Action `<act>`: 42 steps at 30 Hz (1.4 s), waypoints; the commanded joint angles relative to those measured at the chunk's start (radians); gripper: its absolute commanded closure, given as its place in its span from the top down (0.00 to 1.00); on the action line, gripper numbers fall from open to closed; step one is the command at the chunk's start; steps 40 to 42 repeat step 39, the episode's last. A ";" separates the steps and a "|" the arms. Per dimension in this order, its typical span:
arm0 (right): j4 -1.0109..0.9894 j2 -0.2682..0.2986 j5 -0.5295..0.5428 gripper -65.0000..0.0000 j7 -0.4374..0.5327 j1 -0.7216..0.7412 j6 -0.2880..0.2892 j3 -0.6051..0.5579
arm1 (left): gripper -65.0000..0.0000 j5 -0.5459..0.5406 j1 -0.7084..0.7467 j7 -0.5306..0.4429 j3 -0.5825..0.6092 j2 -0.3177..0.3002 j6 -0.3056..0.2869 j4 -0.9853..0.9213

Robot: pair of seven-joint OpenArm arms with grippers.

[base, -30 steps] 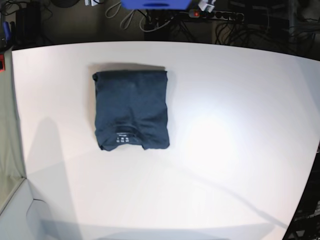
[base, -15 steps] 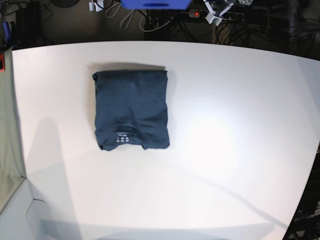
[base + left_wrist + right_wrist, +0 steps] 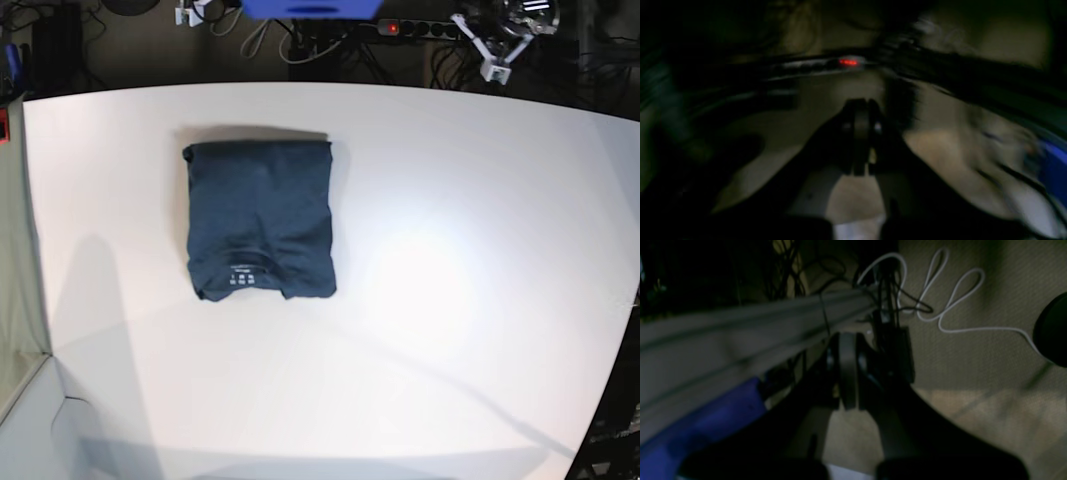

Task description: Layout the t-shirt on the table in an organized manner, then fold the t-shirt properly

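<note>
Neatly folded into a soft, dark navy rectangle, the t-shirt (image 3: 260, 222) lies flat on the smooth matte white bench (image 3: 450, 300), while the left pincer (image 3: 860, 133) and right pincer (image 3: 847, 370), both black, are closed tight on nothing above the floor.

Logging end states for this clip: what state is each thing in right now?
t-shirt: folded into a compact rectangle, lying flat, neck label showing on top.
table: bears only the t-shirt.
left gripper: fingers shut, holding nothing, off the table.
right gripper: fingers shut, holding nothing, off the table.
power strip: red light on.
</note>
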 commanded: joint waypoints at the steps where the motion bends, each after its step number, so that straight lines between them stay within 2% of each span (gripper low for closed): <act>1: 0.001 0.002 0.003 0.00 0.007 -0.014 0.011 -0.001 | 0.00 -0.002 0.020 0.026 -0.003 -0.002 -0.011 0.005; 4: 0.001 -0.001 0.003 0.00 0.007 -0.013 0.006 -0.001 | 0.00 -0.002 0.009 0.076 -0.005 -0.002 -0.011 0.005; 9: 0.001 -0.017 0.000 0.00 0.007 -0.014 0.004 0.004 | 0.00 -0.004 0.009 0.058 -0.006 -0.005 -0.011 0.002; 11: 0.001 -0.018 0.000 0.00 0.007 -0.014 -0.014 0.004 | 0.00 -0.004 0.009 0.015 -0.006 -0.005 0.042 -0.017; 14: -0.001 -0.013 -0.001 0.00 0.007 -0.011 -0.114 -0.002 | 0.00 -0.001 0.001 -0.056 -0.005 -0.007 0.145 -0.089; 17: -0.001 0.006 -0.003 0.00 0.007 -0.006 -0.215 -0.004 | 0.00 -0.002 -0.051 -0.136 0.003 -0.039 0.258 -0.234; 19: -0.002 0.020 -0.003 0.00 0.007 -0.006 -0.250 -0.005 | 0.00 0.004 -0.098 -0.214 0.003 -0.048 0.301 -0.379; 22: -0.014 0.057 -0.004 0.00 0.009 0.006 -0.282 -0.004 | 0.00 0.010 -0.214 -0.389 0.011 -0.087 0.354 -0.675; 25: -0.116 0.092 -0.004 0.00 0.026 0.033 -0.376 -0.005 | 0.00 0.035 -0.326 -0.518 0.072 -0.110 0.415 -0.914; 27: -0.225 0.117 -0.016 0.00 0.093 0.075 -0.441 -0.024 | 0.00 0.050 -0.361 -0.564 0.113 -0.108 0.481 -0.980; 29: -0.358 0.135 -0.066 0.00 0.191 0.115 -0.529 -0.068 | 0.00 0.050 -0.361 -0.568 0.146 -0.097 0.550 -0.956; 32: -0.502 0.140 -0.156 0.00 0.311 0.171 -0.735 -0.113 | 0.00 0.053 -0.359 -0.567 0.158 -0.060 0.642 -0.929; 34: -0.515 0.132 -0.204 0.00 0.328 0.178 -0.873 -0.134 | 0.00 0.055 -0.359 -0.567 0.158 -0.044 0.668 -0.928; 36: -0.515 0.106 -0.228 0.00 0.314 0.191 -0.959 -0.165 | 0.00 0.055 -0.359 -0.567 0.159 -0.019 0.670 -0.928; 37: -0.515 0.097 -0.237 0.00 0.305 0.199 -0.979 -0.179 | 0.00 0.055 -0.358 -0.567 0.159 -0.011 0.670 -0.928; 42: -0.516 0.088 -0.247 0.00 0.293 0.213 -0.984 -0.188 | 0.00 0.055 -0.358 -0.568 0.159 -0.004 0.670 -0.928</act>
